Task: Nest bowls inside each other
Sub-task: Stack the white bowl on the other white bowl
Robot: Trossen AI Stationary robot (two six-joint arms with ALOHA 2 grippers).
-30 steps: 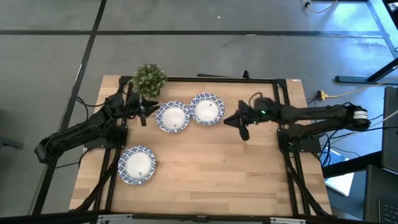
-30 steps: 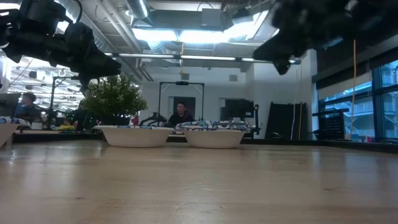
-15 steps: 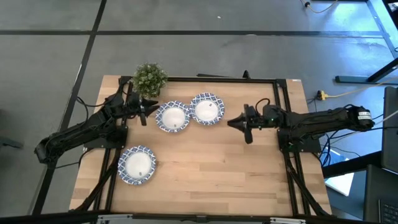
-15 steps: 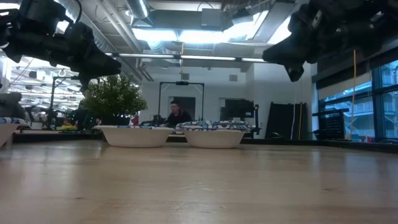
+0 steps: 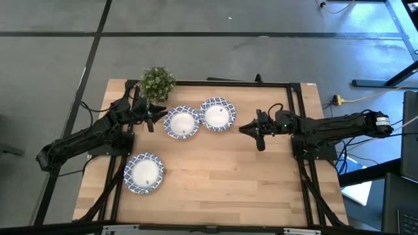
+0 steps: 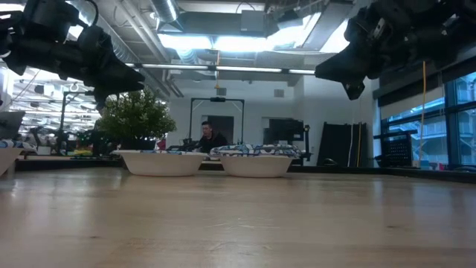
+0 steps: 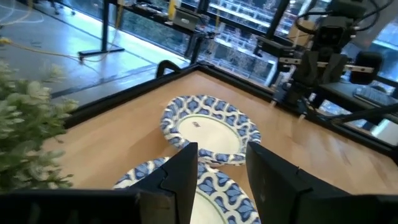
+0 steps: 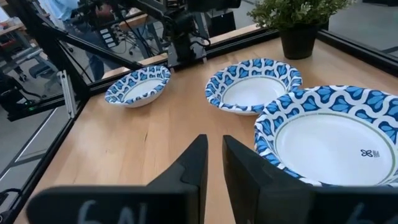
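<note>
Three blue-and-white patterned bowls show, all resting base-down on the wooden table. Two sit side by side near the far edge (image 5: 181, 123) (image 5: 217, 114), and a third sits near the left front (image 5: 144, 173). Whether any is a nested stack, I cannot tell. My left gripper (image 5: 157, 113) hovers just left of the far pair, open, its fingers pointing at the nearer bowl's rim (image 7: 186, 186). My right gripper (image 5: 243, 128) hangs in the air right of the pair, open by a narrow gap (image 8: 214, 144), with the closest bowl (image 8: 329, 140) just ahead of it.
A small green potted plant (image 5: 157, 81) stands at the far left corner, close behind my left gripper. A black frame (image 5: 290, 88) runs along the table's edges. The near right half of the tabletop (image 5: 235, 183) is bare wood. A person (image 6: 210, 138) sits far behind the table.
My right gripper has drawn back a short way toward the table's right edge and come down a little, away from the right-hand far bowl, then held still. The bowls have stayed in place.
</note>
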